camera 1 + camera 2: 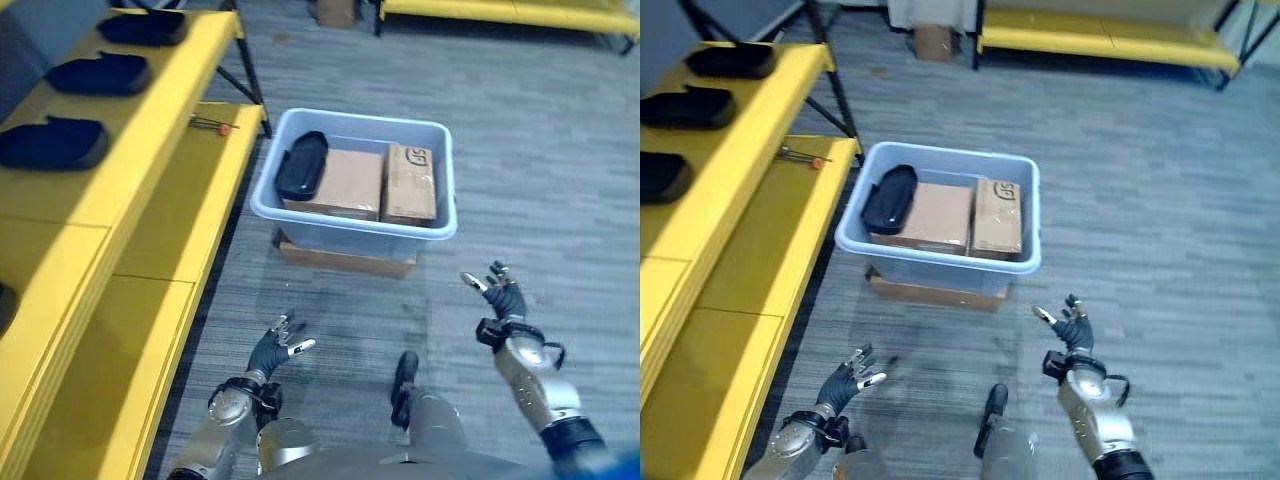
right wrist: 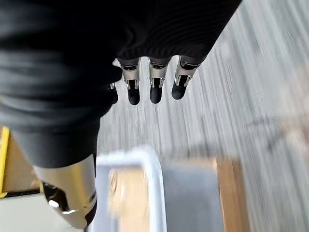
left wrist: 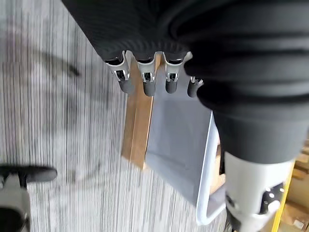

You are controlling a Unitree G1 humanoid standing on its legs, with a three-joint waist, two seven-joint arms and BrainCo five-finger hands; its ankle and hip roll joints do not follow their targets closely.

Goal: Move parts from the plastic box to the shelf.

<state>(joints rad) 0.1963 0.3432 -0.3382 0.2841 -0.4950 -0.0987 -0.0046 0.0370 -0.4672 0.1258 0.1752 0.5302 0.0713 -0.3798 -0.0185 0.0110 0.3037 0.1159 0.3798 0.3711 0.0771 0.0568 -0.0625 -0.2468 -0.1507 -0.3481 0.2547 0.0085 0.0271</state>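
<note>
one black part (image 1: 301, 165) in plastic box (image 1: 352, 235)

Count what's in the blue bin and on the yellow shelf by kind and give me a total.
Black parts on the shelf: 4
Black parts in the bin: 1
Cardboard boxes in the bin: 2
Total: 7

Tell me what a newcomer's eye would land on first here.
The pale blue plastic box on the grey floor, holding a black part beside two cardboard boxes. Next, the bright yellow shelf to its left, with black parts lined along the top level.
</note>
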